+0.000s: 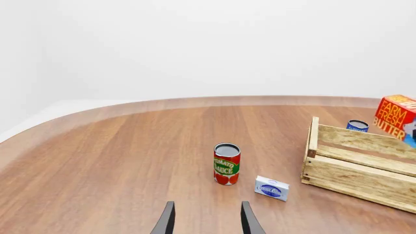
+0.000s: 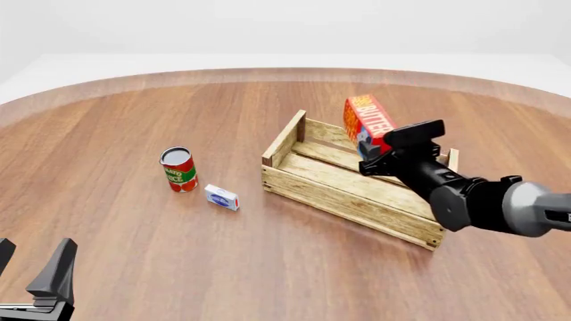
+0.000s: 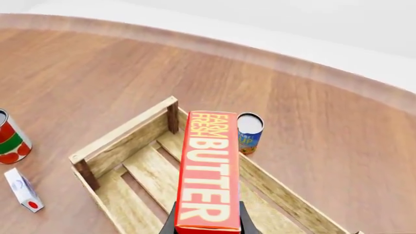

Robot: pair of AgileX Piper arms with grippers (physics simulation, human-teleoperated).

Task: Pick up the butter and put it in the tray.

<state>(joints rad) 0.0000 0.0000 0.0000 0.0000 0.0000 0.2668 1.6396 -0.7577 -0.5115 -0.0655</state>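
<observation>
Red butter [image 2: 370, 122] carton with white "FARM FRESH BUTTER" lettering and orange-yellow end, raised and tilted above the tray's [image 2: 332, 194] open interior, clear of its floor. Large open-topped crate of light wooden slats with corner posts, resting diagonally on the table.

Tray [image 2: 314, 186] interior unobstructed, open-topped

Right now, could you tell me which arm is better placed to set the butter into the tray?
Right. The right gripper already holds the butter above the tray; the left gripper is open and far off.
</observation>
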